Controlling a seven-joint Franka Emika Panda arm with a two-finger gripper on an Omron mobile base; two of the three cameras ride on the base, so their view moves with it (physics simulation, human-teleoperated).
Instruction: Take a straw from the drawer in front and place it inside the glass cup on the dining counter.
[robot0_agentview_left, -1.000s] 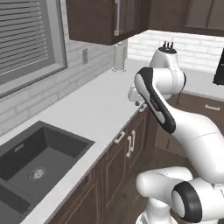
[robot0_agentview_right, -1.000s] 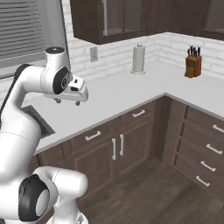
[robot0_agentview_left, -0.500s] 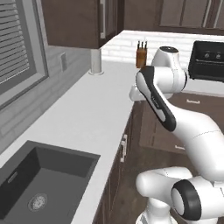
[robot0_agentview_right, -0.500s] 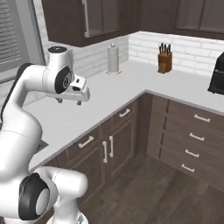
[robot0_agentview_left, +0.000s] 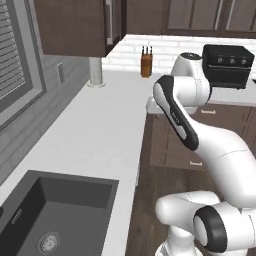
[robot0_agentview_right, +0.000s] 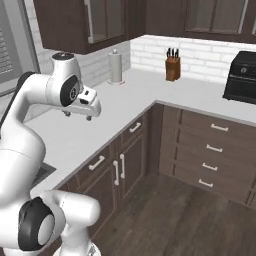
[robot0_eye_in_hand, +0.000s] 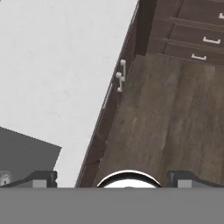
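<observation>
Hovering over the front edge of the white L-shaped tabletop (robot0_agentview_right: 130, 102), my hand (robot0_agentview_right: 77, 116) is spread wide and carries nothing; its two dark fingertips (robot0_eye_in_hand: 43, 178) stand far apart at the bottom of the hand view, above bare white surface and dark wooden floor (robot0_eye_in_hand: 166, 113).

Around me, a wooden knife block with dark handles (robot0_agentview_right: 173, 68) stands at about one o'clock against the white brick wall (robot0_agentview_right: 205, 55). A white paper-towel roll on a stand (robot0_agentview_right: 115, 67) is at twelve o'clock, near the window side. A black countertop oven (robot0_agentview_right: 242, 77) sits at two o'clock on the far run of the tabletop. A dark grey sink basin (robot0_agentview_left: 55, 215) is sunk into the surface at about eight o'clock in the left base view, with only its metal drain (robot0_agentview_left: 47, 242) in it.

Below the edge run dark brown cabinet doors with pale metal handles (robot0_agentview_right: 120, 172), and a stack of dark brown drawers (robot0_agentview_right: 212, 150) at three o'clock, all closed. Nothing stands between my hand and these fronts. I cannot tell where the straw, glass cup or dining counter are from these views.
</observation>
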